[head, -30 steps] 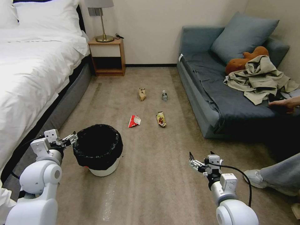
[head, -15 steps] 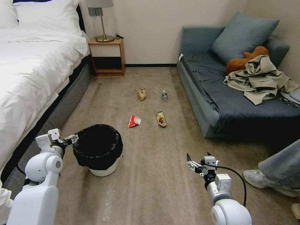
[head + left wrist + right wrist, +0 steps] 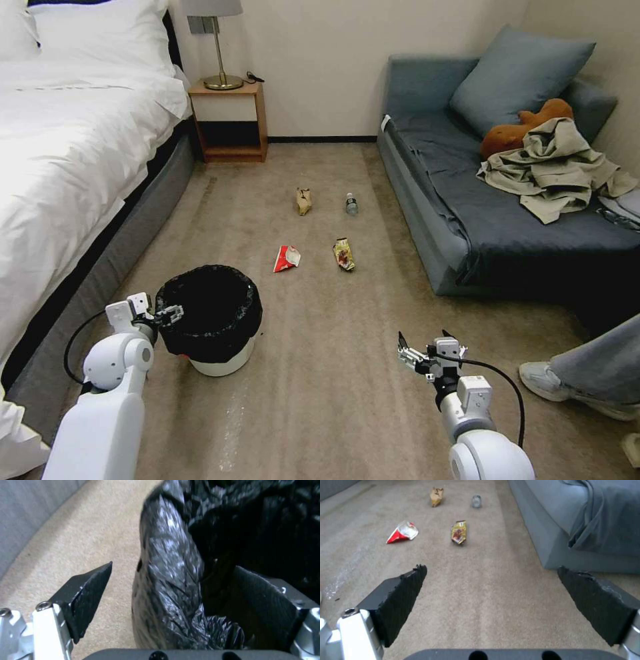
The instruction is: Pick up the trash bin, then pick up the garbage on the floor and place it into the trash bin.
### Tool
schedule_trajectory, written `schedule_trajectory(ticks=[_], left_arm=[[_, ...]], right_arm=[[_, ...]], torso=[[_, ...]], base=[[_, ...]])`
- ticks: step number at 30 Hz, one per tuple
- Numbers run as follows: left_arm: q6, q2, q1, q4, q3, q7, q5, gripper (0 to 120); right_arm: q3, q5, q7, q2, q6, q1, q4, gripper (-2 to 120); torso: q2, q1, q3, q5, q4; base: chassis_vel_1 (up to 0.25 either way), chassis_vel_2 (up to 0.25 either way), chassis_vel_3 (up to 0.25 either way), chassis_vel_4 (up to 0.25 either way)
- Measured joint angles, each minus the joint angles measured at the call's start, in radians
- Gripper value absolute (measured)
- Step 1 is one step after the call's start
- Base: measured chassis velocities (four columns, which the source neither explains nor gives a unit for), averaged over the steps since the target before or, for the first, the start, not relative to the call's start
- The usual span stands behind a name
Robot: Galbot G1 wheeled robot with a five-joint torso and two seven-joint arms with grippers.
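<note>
So we've got the left gripper (image 3: 175,312) right at the near-left edge of the trash bin (image 3: 223,363), and from the left wrist view it's straddling the rim: one finger (image 3: 85,597) sits outside over the carpet (image 3: 320,400), the other is inside the bin, with the bag-covered rim (image 3: 170,580) between them. The jaws are spread wide and not pinching the rim, with a gap showing on the outside finger's side. The bin itself stands upright on the carpet near the bed (image 3: 60,147). Our right gripper (image 3: 417,350) hangs low over bare carpet well to the right of the bin, fingers spread wide with nothing in them. Further out we see the garbage on the floor: red-and-white wrapper (image 3: 287,258), yellow-brown snack wrapper (image 3: 344,254), tan paper bag (image 3: 303,200) and small clear bottle (image 3: 351,204), all well apart from both grippers.
</note>
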Motion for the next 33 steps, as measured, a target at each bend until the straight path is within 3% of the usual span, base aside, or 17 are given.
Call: schedule_trajectory(ticks=[3, 6, 27, 33], left_arm=[[-0.006, -0.006, -0.012, 0.029, 0.009, 0.008, 0.013, 94], [-0.012, -0.011, -0.020, 0.045, 0.013, 0.018, 0.029, 86], [-0.036, -0.012, 0.029, 0.017, -0.015, 0.096, 0.033, 8], [-0.041, -0.017, 0.046, -0.008, -0.025, 0.099, 0.033, 5]], right_arm=[[-0.003, -0.003, 0.001, 0.003, 0.001, -0.003, 0.000, 100], [-0.008, -0.005, 0.002, 0.005, 0.002, -0.005, 0.000, 100], [-0.035, -0.007, 0.007, 0.007, 0.002, -0.013, -0.002, 100], [-0.038, -0.006, 0.007, 0.007, 0.002, -0.012, -0.004, 100]], torso=[[0.000, 0.000, 0.000, 0.0001, 0.0000], [0.000, 0.000, 0.000, 0.0005, 0.0000], [0.000, 0.000, 0.000, -0.0005, -0.0001], [0.000, 0.000, 0.000, -0.0011, -0.0005]], base=[[0.000, 0.000, 0.000, 0.000], [0.000, 0.000, 0.000, 0.000], [0.000, 0.000, 0.000, 0.000], [0.000, 0.000, 0.000, 0.000]])
